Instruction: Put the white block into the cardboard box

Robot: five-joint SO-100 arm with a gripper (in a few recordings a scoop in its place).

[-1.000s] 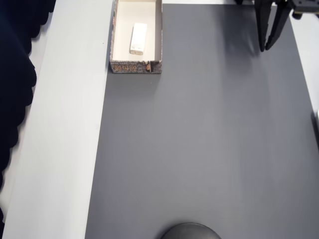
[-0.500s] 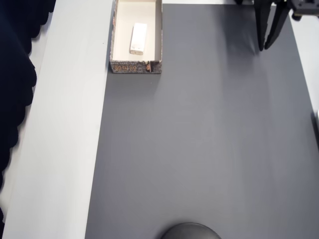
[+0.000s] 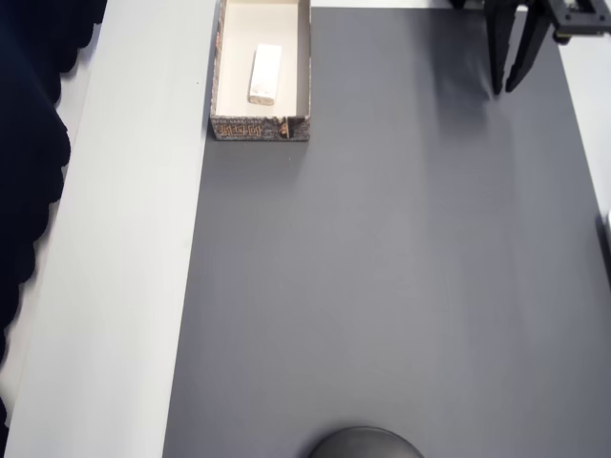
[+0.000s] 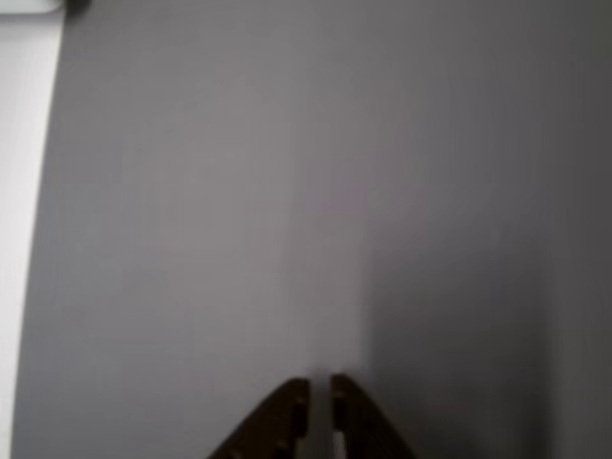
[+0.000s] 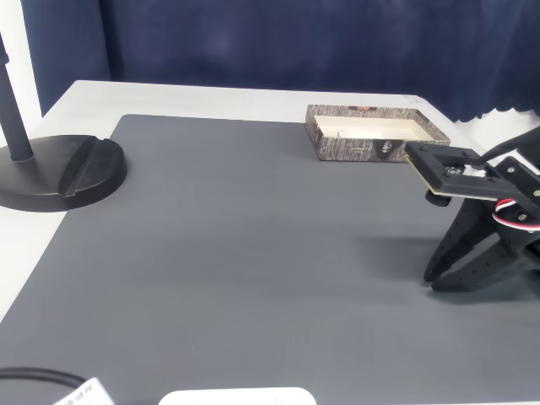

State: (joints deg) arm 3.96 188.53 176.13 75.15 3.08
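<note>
The white block (image 3: 265, 73) lies flat inside the cardboard box (image 3: 260, 128), which stands at the top left of the grey mat in the overhead view. The fixed view has the box (image 5: 364, 148) at the mat's far edge, its patterned wall facing me. My gripper (image 3: 503, 90) hangs over the mat's top right corner, well to the right of the box. Its dark fingers point down at the mat, shut, with nothing between them. In the wrist view the fingertips (image 4: 320, 387) nearly touch above bare grey mat. Seen from the fixed camera, the gripper (image 5: 435, 278) sits low at the right.
A black round stand base (image 5: 59, 173) sits at the mat's left in the fixed view and at the bottom edge (image 3: 366, 444) in the overhead view. A dark blue curtain (image 3: 29, 143) borders the white table strip. A white object (image 5: 236, 396) lies at the front edge.
The gripper has stayed near the top edge of the overhead view. The block and the box have not moved.
</note>
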